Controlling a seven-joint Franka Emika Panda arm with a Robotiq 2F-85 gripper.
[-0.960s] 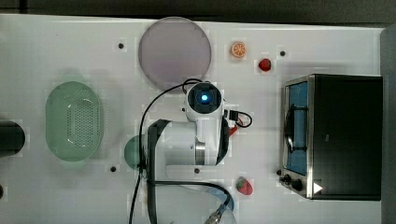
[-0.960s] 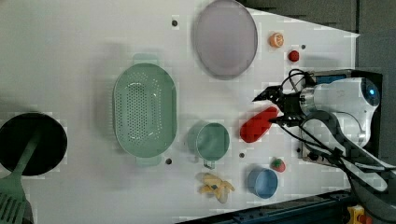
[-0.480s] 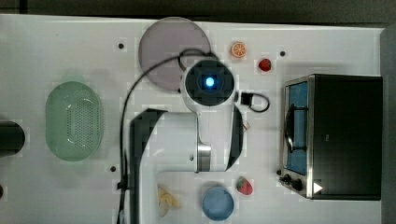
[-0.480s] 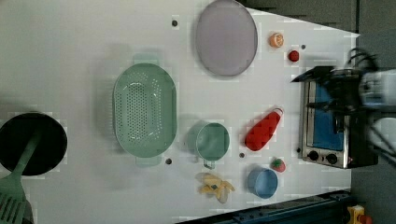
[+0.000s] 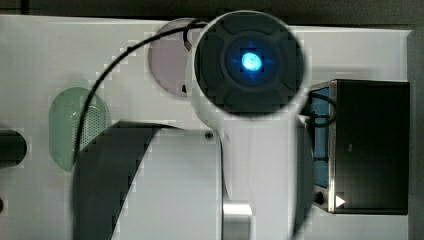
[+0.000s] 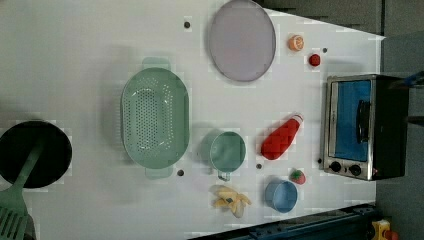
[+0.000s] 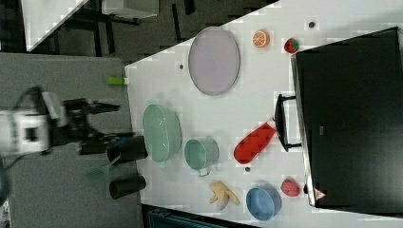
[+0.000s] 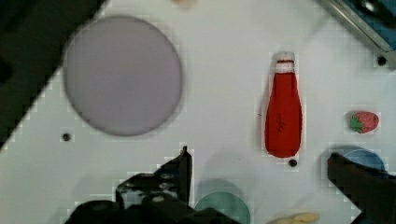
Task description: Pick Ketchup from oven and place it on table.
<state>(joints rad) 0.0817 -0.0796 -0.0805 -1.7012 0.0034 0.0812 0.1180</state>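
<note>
The ketchup (image 6: 281,140) lies on its side on the table (image 6: 75,60), out of the oven (image 6: 364,126) and just beside the oven's closed glass door in the left view, white cap pointing toward the oven. Left view, going left to right with the ketchup as landmark: black pan (image 6: 34,154) with a green spatula (image 6: 15,200) far off at the left view's left edge; green colander (image 6: 155,123) well apart from the bottle; green cup (image 6: 226,152) near its base; toy banana (image 6: 229,198) below the cup; lavender plate (image 6: 242,39) well above the bottle; blue bowl (image 6: 281,195) below it; strawberry toy (image 6: 298,176) between bowl and oven; orange slice (image 6: 296,43) and small red toy (image 6: 314,60) above, near the far table edge. Right view: gripper (image 7: 102,124) off the table, well apart from the ketchup, beyond the colander; jaws spread wide, nothing between them. Wrist view: the ketchup lies apart from the dark fingers (image 8: 180,172), untouched.
</note>
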